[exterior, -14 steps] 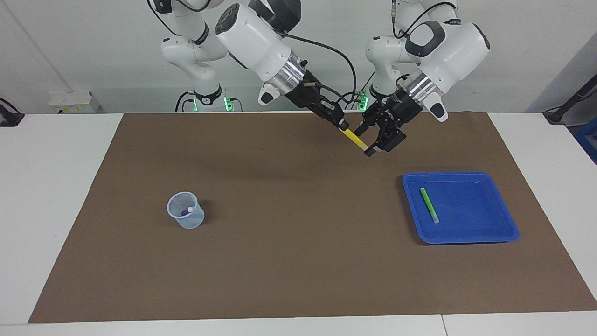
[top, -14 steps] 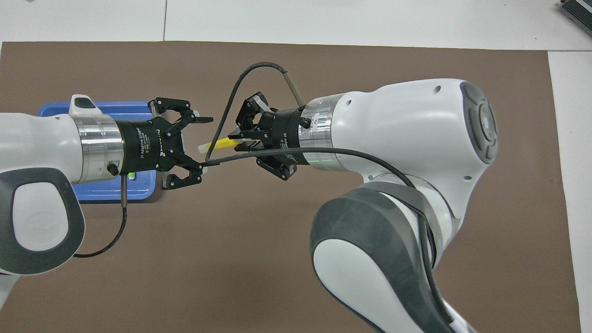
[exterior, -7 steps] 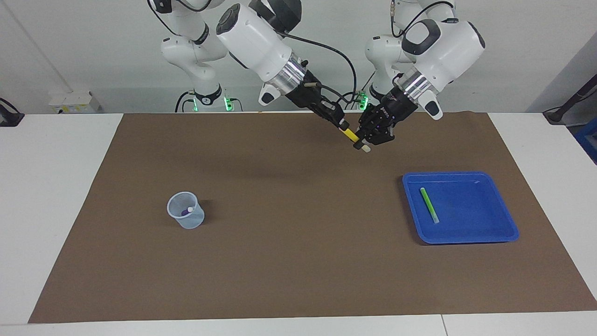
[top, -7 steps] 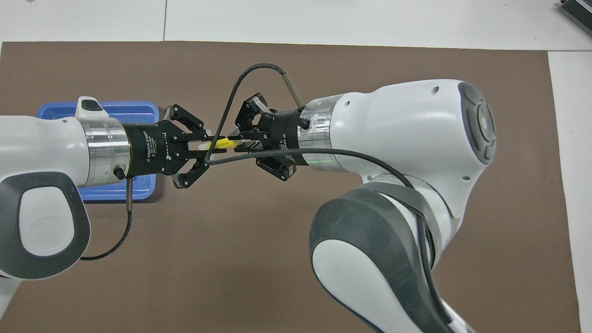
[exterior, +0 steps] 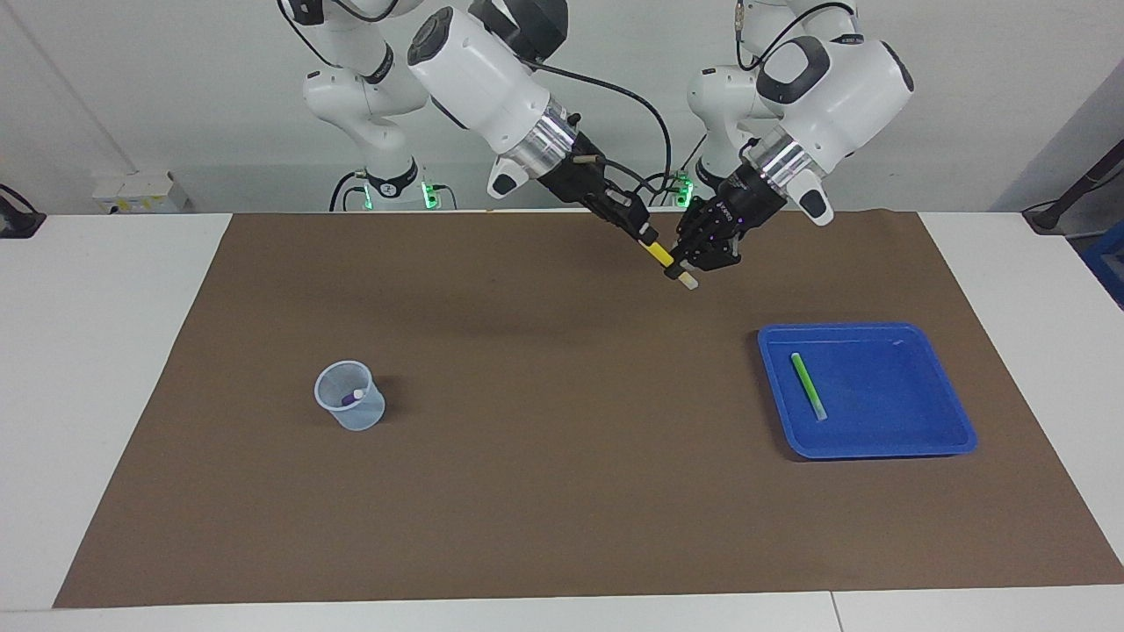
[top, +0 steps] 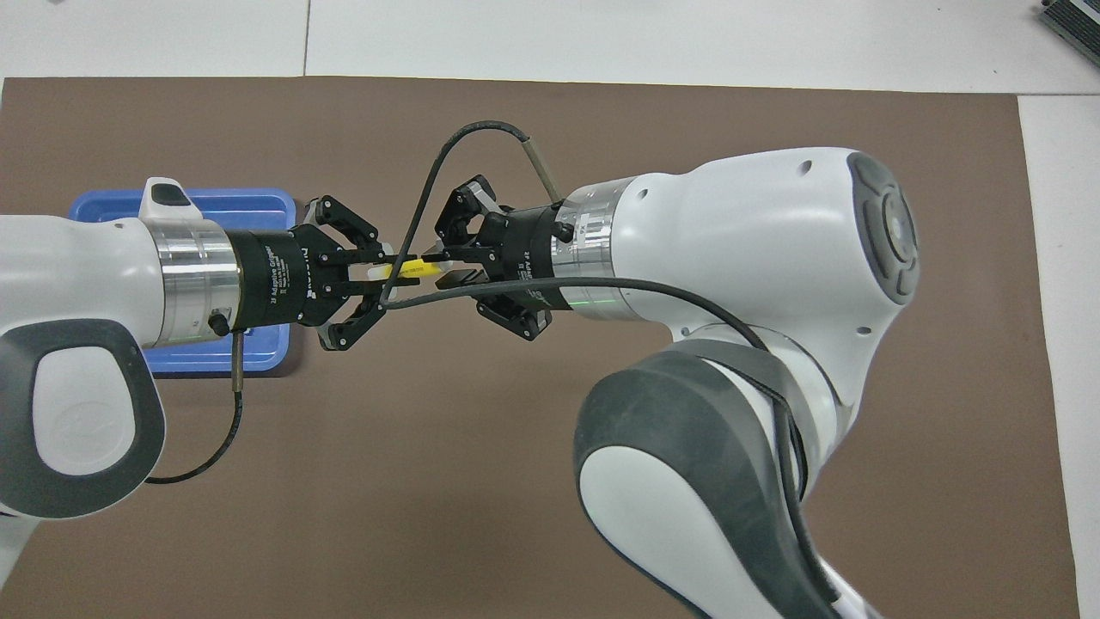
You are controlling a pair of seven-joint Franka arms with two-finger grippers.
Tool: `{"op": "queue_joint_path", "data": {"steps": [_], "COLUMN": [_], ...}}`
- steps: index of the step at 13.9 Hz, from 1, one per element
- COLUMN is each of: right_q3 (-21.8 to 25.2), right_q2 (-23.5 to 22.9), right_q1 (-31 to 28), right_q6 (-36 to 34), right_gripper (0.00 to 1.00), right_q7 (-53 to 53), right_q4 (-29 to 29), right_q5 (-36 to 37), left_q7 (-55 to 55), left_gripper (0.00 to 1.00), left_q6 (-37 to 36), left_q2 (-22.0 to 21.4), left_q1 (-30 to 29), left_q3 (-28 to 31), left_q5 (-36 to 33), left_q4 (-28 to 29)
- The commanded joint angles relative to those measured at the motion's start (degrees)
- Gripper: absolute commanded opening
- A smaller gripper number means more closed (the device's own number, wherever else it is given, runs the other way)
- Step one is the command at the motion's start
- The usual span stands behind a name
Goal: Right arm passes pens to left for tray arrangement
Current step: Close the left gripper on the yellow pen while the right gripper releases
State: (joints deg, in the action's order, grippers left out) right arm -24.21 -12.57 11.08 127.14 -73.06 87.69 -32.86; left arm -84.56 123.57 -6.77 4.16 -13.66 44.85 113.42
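My left gripper [exterior: 680, 270] and right gripper [exterior: 650, 239] meet in the air over the brown mat [exterior: 562, 491], toward the robots' edge of it, both on the yellow pen [exterior: 657, 254]. Left fingers clamped tight on the pen near its whitish end, which pokes out just below them. Right fingers sit at the pen's other end; they look nearly closed on it, but from above a black cable [top: 481, 292] crosses right there and I cannot tell whether they grip or have let go.

Hidden or cut off: from above my left forearm covers most of the tray [top: 215, 202]; only two strips of blue rim show. My right arm's elbow runs off the bottom edge of that view.

Tray [exterior: 931, 434] in the facing view: shallow, bright blue glossy plastic, squarish, rounded corners, raised rim, at the left arm's end of the counter [exterior: 97, 351]. Green pen [exterior: 808, 384] lies flat inside, slim, pale tip pointing away from the robots.

Small translucent pale-blue cup [exterior: 351, 408] toward the right arm's end; purple pen [exterior: 353, 397] inside it, only its whitish cap and a bit of purple visible. Mat looks matte and felt-like; counter white and smooth.
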Motion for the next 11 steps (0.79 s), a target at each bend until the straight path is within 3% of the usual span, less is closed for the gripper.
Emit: {"op": "queue_joint_path", "data": {"steps": [1, 5, 8, 11], "right_q3": [-0.3, 0.1, 0.1, 0.2], "right_q2": [0.2, 0.9, 2.1, 2.5], "right_q1": [-0.4, -1.5, -2.6, -3.9], "right_q6": [-2.2, -7.5, -13.8, -16.4], "right_gripper": [1.00, 1.00, 1.00, 1.00], "right_q7": [1.3, 1.8, 6.3, 9.7], "right_q4": [-0.1, -0.5, -0.4, -0.4], "right_q5": [-0.7, -0.4, 4.4, 7.6], "left_q7": [5.9, 11.9, 19.2, 32.0], "left_gripper": [0.00, 0.00, 0.00, 0.00], "left_q6": [-2.6, -8.1, -9.8, -9.9], "left_q2": [-1.8, -2.6, -3.7, -4.8], "left_q1": [-0.2, -4.2, -6.5, -6.8], "left_q3": [1.2, 1.2, 1.2, 1.2], "left_q5": [0.7, 0.3, -0.5, -7.6], "left_q4": [1.6, 1.7, 3.2, 5.7]}}
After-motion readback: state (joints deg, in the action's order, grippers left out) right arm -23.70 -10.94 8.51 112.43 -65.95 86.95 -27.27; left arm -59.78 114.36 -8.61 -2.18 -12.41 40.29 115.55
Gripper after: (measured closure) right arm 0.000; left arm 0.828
